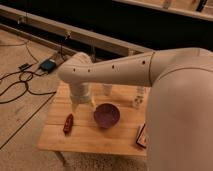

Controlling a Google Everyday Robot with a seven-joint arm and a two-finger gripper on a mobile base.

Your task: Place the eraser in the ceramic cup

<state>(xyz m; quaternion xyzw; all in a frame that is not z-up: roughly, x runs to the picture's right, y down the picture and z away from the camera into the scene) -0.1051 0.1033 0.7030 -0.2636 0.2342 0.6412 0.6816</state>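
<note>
The eraser [141, 135], with a red-orange and black wrapper, lies at the table's right edge, partly hidden by my arm. The ceramic cup [107, 89], pale and small, stands at the back of the table just below my forearm. My gripper [83, 104] hangs down from the wrist over the table's left-middle part, left of the cup and far from the eraser. Nothing shows in it.
A wide purple bowl [106, 115] sits mid-table. A small dark-red elongated item [68, 123] lies at the front left. A small clear bottle [138, 98] stands at the back right. The wooden table [95, 142] is low. Cables and a blue device [48, 65] lie on the floor to the left.
</note>
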